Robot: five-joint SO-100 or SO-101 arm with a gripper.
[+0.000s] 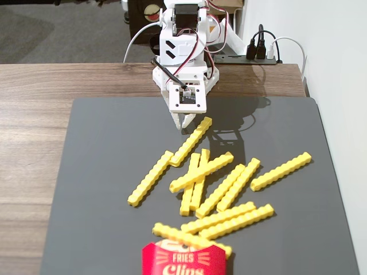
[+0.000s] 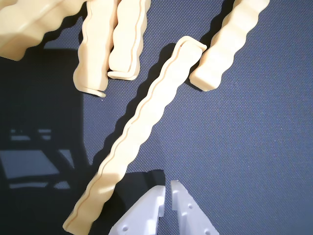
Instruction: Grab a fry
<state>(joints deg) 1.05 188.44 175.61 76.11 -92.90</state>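
Gripper (image 1: 184, 122) sat low at 12 o'clock on the dark grey mat (image 1: 97, 172), fingertips nearly together with only a thin slit between them and nothing in it: clenched empty. Wrist view confirmed: the two white fingertips (image 2: 146, 210) came in at 6 o'clock, almost touching, bare mat between them.

Nearest fry (image 1: 191, 141) lay flat on the mat, running from just beside the fingertips toward 7 o'clock in the fixed view. In the wrist view that fry (image 2: 139, 129) ran diagonally from 1 o'clock to 7 o'clock, its lower end just beside the fingertips at their 9 o'clock, not between them.

Other fries were scattered around mat centre, several crossing each other, well apart from the gripper. Red FRIES carton (image 1: 184, 259) sat at 6 o'clock, a fry touching its top edge.

Progress, my read: approach done, grab not started. Left: open the jaws, shift to straddle the fry, close, lift. Nothing was held yet.
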